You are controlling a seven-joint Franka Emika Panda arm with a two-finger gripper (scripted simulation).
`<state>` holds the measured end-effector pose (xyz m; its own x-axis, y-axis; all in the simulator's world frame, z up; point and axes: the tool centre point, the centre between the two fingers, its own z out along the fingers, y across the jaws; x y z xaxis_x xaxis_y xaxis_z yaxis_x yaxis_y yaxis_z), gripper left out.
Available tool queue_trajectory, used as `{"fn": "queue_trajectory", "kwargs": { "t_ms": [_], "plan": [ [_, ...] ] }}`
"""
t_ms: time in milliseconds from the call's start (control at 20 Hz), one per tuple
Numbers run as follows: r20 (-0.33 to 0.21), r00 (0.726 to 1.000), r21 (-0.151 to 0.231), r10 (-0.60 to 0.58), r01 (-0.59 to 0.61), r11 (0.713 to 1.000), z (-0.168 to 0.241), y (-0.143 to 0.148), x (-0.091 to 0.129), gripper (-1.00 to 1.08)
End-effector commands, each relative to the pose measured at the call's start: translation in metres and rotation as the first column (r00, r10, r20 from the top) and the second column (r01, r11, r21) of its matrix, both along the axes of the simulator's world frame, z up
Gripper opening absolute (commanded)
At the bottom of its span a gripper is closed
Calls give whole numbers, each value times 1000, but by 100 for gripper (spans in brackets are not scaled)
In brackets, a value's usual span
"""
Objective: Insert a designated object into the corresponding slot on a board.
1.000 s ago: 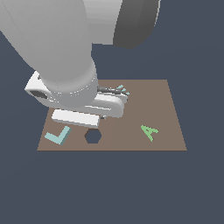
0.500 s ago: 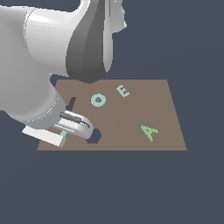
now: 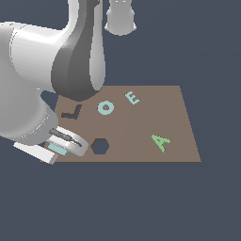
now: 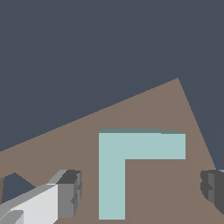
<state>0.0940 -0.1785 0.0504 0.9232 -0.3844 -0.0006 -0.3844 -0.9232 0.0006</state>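
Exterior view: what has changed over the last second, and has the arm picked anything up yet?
The gripper swung from mid-board to the board's near corner at the exterior view's left, over the L block; fingers open, nothing held. The O, E and A stayed put.

Bulky glossy white-grey arm [image 3: 56, 70], dark grey joint band, ribbed dark jaws

- The light-teal L block [image 4: 124, 164] lay flat on the brown board [image 4: 157, 109], close to one of its corners.
- The gripper [image 4: 142, 190] stood spread wide — one dark fingertip [image 4: 70, 192] on each side of the block, neither touching it.
- A dark cutout [image 4: 15, 186] showed partly at the picture's edge — its shape unclear.
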Motion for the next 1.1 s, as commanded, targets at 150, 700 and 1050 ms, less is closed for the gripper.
{"fn": "queue_trajectory", "kwargs": {
  "t_ms": [150, 700, 1050],
  "plan": [
    [0, 1000, 0, -2, 2, 1000, -2, -1, 0, 100],
    [1, 1000, 0, -4, 4, 1000, -21, -1, 1, -100],
    [1, 1000, 0, -4, 4, 1000, -21, -1, 1, -100]
  ]
}}
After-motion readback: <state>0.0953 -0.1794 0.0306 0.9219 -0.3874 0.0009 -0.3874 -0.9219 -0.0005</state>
